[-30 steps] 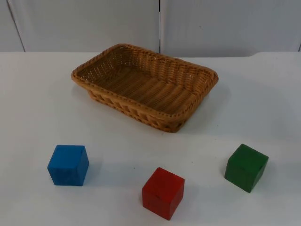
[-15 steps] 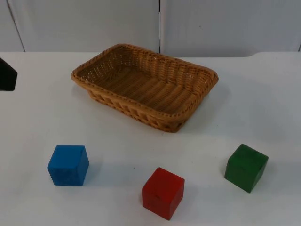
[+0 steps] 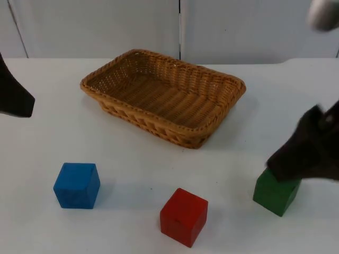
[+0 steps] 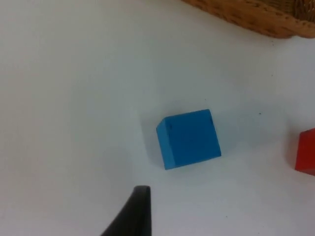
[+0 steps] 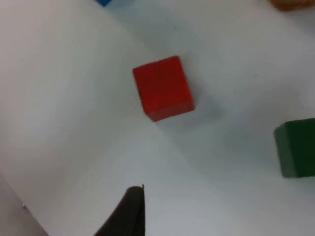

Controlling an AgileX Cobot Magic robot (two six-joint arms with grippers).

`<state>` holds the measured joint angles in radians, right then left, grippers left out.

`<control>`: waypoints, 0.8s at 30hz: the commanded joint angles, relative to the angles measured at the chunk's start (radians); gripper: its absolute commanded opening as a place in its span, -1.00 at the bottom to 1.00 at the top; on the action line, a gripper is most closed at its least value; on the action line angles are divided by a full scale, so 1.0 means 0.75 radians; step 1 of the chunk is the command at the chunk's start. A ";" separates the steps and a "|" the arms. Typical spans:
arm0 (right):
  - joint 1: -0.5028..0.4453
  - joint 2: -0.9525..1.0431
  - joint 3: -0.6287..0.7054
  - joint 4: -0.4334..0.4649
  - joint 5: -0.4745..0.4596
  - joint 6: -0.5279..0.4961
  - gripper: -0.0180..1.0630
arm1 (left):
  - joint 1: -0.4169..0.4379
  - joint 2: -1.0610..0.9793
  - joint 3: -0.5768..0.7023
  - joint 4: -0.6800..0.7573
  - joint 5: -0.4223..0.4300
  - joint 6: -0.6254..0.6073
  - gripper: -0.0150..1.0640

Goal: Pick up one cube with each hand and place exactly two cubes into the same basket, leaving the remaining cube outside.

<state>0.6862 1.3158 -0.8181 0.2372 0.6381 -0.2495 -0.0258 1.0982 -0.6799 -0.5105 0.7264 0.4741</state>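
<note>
Both arms have just come into the top view over a table where, a second ago, neither was seen. The left gripper [image 3: 16, 100] shows as a dark shape at the table's left edge, further in than half a second ago, well apart from the blue wooden cube [image 3: 77, 184] that lies ahead of it in the left wrist view [image 4: 189, 138]. The right gripper [image 3: 304, 153] has arrived much faster: absent half a second ago, it now hangs over the near right, its dark bulk covering the top back edge of the green wooden cube [image 3: 275, 193]. It does not touch that cube but is well above it, its shape smeared, and neither pincer's spread can be told from these views. The right wrist view looks down on the red wooden cube [image 5: 163, 88], with the green one [image 5: 296, 147] beside it. None of the three cubes has shifted, and the rectangular woven wicker basket [image 3: 106, 73] sits empty where it was, behind them. So the task is at its opening reach, I judge: left arm towards blue, right towards red, green likely the one left out.
</note>
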 commanded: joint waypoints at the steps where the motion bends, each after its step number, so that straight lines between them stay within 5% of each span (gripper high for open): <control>1: 0.037 0.055 -0.037 -0.011 -0.027 0.022 0.98 | -0.028 0.015 -0.009 -0.022 -0.016 0.006 0.97; 9: 0.193 0.326 -0.224 -0.155 -0.041 0.114 0.98 | -0.169 0.182 -0.009 -0.011 -0.212 -0.026 0.97; 16: 0.260 0.447 -0.235 -0.316 -0.138 0.172 0.98 | -0.169 0.320 -0.009 -0.002 -0.288 -0.035 0.97; 24: 0.276 0.527 -0.235 -0.347 -0.291 0.209 0.98 | -0.169 0.490 -0.009 -0.002 -0.437 -0.039 0.97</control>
<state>0.8865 1.7055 -0.9890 -0.0133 0.4483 -0.1041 -0.1467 1.4526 -0.6799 -0.5120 0.4256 0.4542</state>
